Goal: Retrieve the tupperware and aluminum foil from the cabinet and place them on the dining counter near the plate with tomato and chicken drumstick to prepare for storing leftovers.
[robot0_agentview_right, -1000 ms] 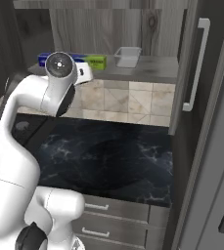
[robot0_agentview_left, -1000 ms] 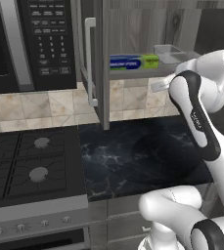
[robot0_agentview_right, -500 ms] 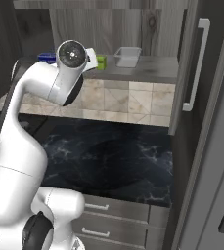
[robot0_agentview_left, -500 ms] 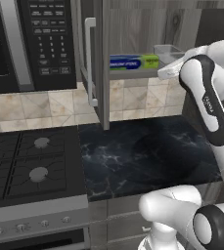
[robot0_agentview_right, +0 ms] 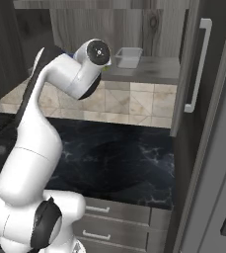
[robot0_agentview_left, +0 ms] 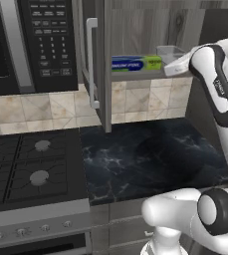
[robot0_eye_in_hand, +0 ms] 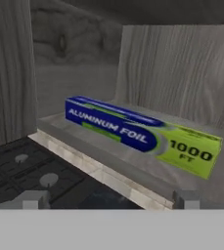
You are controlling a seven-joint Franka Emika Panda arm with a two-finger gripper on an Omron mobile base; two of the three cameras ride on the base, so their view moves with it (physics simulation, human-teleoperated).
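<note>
The pincer (robot0_eye_in_hand: pixel 108 199) is held wide open and empty before the aluminum foil (robot0_eye_in_hand: pixel 142 134) on the cabinet (robot0_agentview_left: pixel 105 64) shelf, so the reach is judged under way, and a forward advance and closure around the box are called for next.

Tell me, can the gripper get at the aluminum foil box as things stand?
Probably yes: the cabinet door stands open, the aluminum foil lies bare on the shelf edge, and the gripper faces it, open.

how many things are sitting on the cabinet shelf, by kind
foil boxes: 1, the aluminum foil lying lengthwise on the shelf
plastic containers: 1, the tupperware further along the shelf
total: 2
</note>
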